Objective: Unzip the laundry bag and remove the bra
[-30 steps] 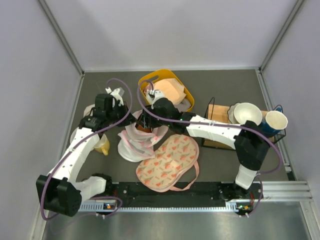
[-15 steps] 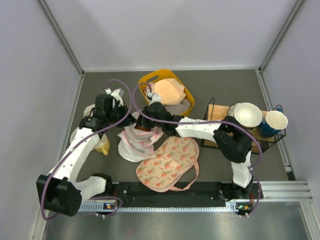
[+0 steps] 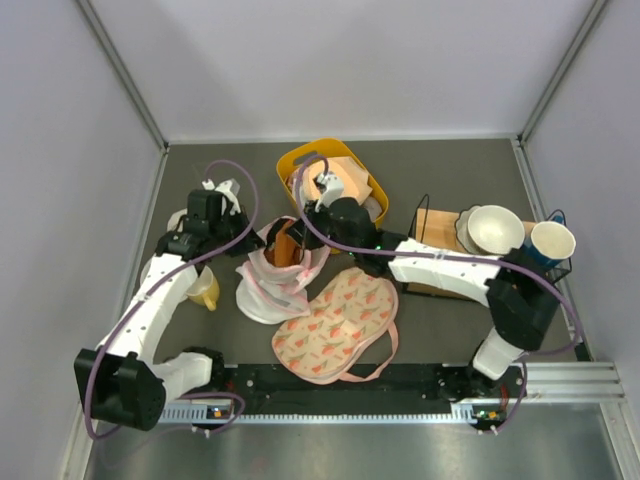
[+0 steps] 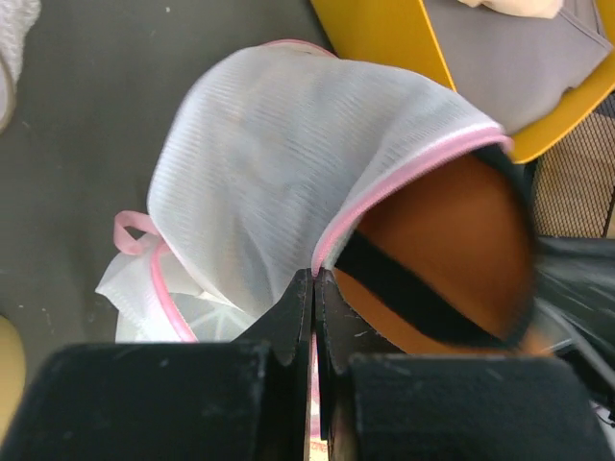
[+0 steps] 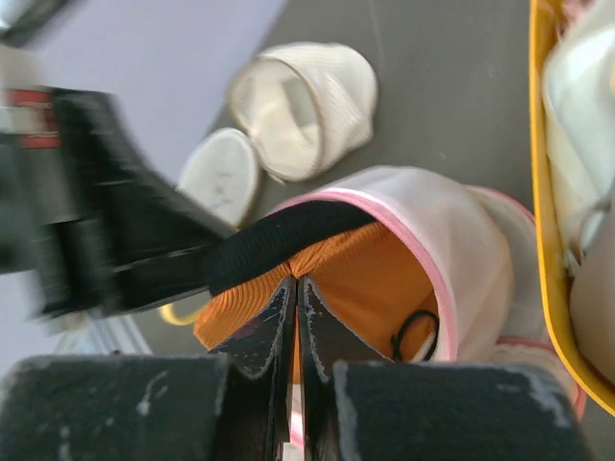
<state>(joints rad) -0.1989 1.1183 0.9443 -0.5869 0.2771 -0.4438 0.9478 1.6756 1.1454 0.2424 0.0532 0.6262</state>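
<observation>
As it gapes, one laundry bag (image 4: pixel 259 173), one bra (image 4: pixel 452 230) inside, one basket (image 3: pixel 292 160).

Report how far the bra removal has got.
Done: the laundry bag is unzipped, its pink-edged mouth gaping. In hand: the left gripper is shut on the bag's pink rim, and the right gripper is shut on the bra, whose orange fabric shows in the opening. Left: the bra is not yet clear of the mesh and needs pulling fully out.
</observation>
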